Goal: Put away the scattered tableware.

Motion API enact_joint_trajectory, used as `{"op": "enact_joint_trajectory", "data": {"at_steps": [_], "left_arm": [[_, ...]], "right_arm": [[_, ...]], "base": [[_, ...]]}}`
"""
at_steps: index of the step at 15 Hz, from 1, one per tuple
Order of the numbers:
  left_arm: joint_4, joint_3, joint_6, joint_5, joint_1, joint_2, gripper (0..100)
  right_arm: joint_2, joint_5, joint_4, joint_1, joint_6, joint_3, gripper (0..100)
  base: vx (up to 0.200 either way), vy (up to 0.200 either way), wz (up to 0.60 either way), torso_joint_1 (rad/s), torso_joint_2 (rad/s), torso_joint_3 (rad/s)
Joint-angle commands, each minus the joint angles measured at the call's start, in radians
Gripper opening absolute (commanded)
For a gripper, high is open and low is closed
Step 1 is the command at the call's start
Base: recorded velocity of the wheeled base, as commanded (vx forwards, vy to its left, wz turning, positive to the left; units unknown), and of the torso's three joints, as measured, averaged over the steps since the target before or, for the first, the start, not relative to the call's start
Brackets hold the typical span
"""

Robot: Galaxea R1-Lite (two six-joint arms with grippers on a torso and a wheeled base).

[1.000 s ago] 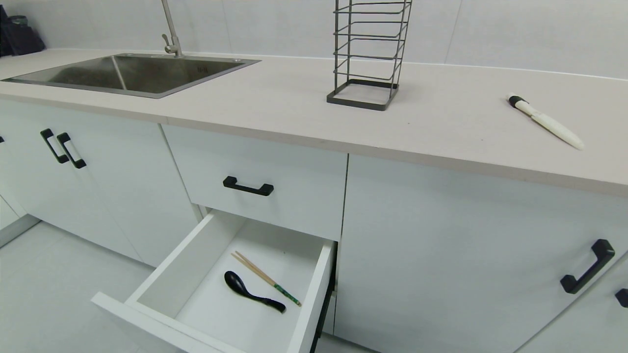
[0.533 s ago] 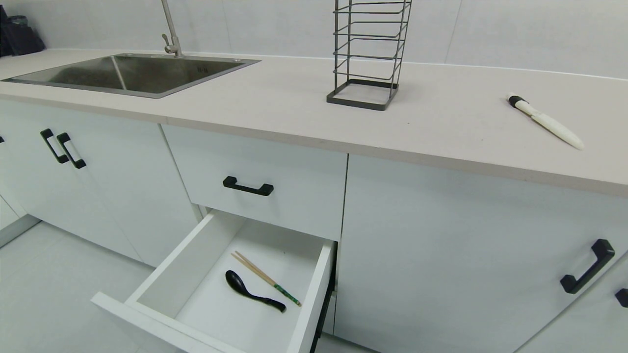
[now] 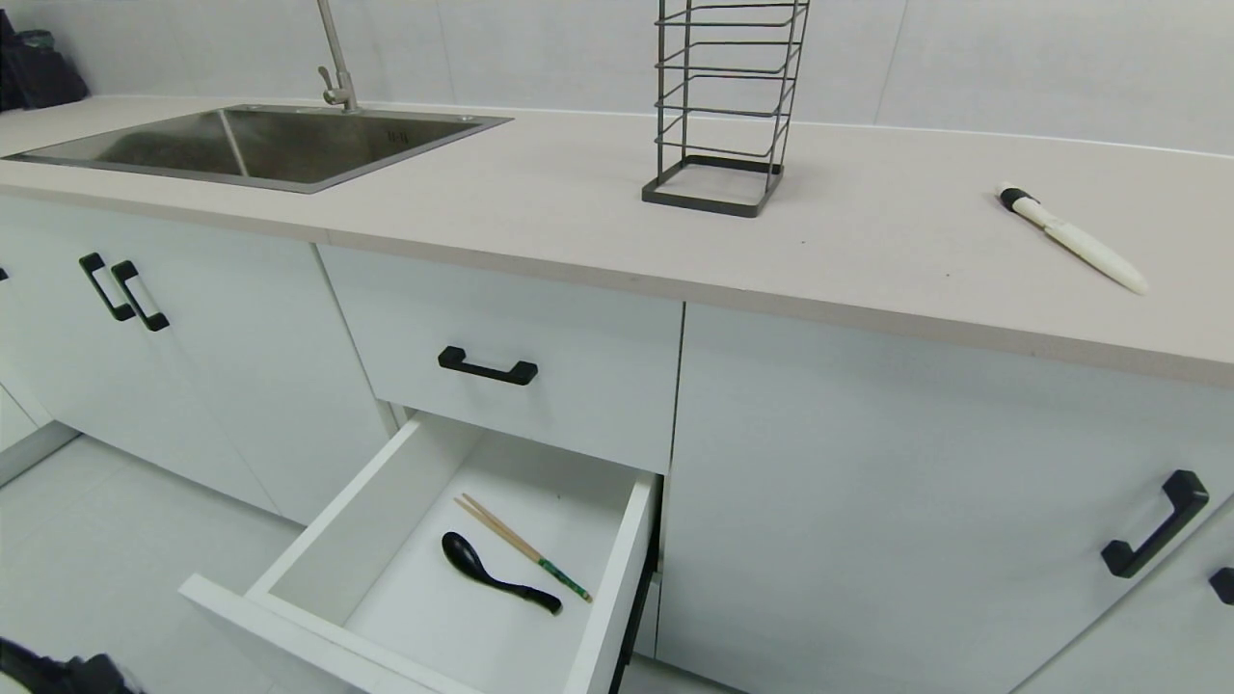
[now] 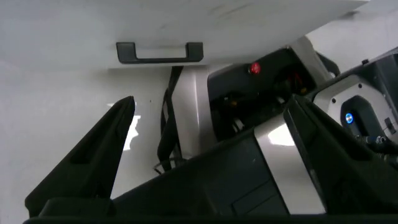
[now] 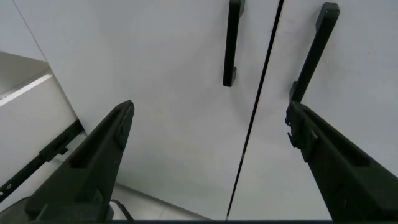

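In the open drawer, on its white floor: black spoon, bowl toward 10 o'clock, handle toward 4. Just beside it at 1 o'clock, pair of chopsticks, close together on the same slant, green-patterned ends toward 4 o'clock; touching the spoon or not, hard to say. Up on the countertop, well out at 3 o'clock from the wire rack, white utensil with a black collar at its 10 o'clock end, flat and alone; kind of utensil unclear.

Drawer's front panel cut off by the lower frame edge; its back part hidden under the closed drawer above, with the black handle. At the 7 o'clock corner of the head view, dark shape, cut off, too little to identify.

Left gripper: fingers spread wide, nothing between them, low beneath a white panel with a black pull. Right gripper: likewise spread wide and empty, facing two cabinet doors with upright black handles, a drawer's side rail nearby.

Wire rack upright mid-counter, top cut off; sink and faucet at 10 o'clock. Wide stretch of countertop between rack and utensil; open floor at 9 o'clock of the drawer.
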Motion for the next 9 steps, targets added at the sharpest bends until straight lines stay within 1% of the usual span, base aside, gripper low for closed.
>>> {"op": "enact_joint_trajectory", "data": {"at_steps": [1, 2, 3, 5, 6, 7, 9], "left_arm": [[-0.048, 0.0, 0.028, 0.018, -0.006, 0.179, 100], [-0.05, -0.001, 0.028, 0.032, -0.006, 0.188, 100], [-0.051, -0.004, 0.029, 0.079, -0.008, 0.199, 100], [-0.051, -0.015, 0.028, 0.09, -0.006, 0.21, 100], [-0.053, -0.029, 0.026, 0.107, -0.006, 0.239, 100], [-0.054, -0.04, 0.026, 0.137, -0.006, 0.265, 100], [-0.054, -0.043, 0.028, 0.16, -0.008, 0.28, 100]], "right_arm": [[0.002, 0.0, 0.0, 0.0, -0.001, 0.0, 100], [0.002, -0.001, 0.0, 0.0, -0.001, 0.0, 100], [0.002, -0.004, 0.0, 0.0, -0.001, 0.0, 100], [0.003, -0.033, 0.0, 0.0, 0.001, 0.0, 100], [0.003, -0.044, 0.0, 0.0, 0.002, -0.002, 100], [0.003, -0.046, 0.0, 0.0, 0.002, -0.002, 100], [0.003, -0.046, 0.0, 0.0, 0.002, -0.002, 100]], "base": [[0.0, 0.0, 0.0, 0.0, 0.0, 0.0], [0.0, 0.0, 0.0, 0.0, 0.0, 0.0], [0.0, 0.0, 0.0, 0.0, 0.0, 0.0], [0.0, 0.0, 0.0, 0.0, 0.0, 0.0], [0.0, 0.0, 0.0, 0.0, 0.0, 0.0], [0.0, 0.0, 0.0, 0.0, 0.0, 0.0], [0.0, 0.0, 0.0, 0.0, 0.0, 0.0]]}}
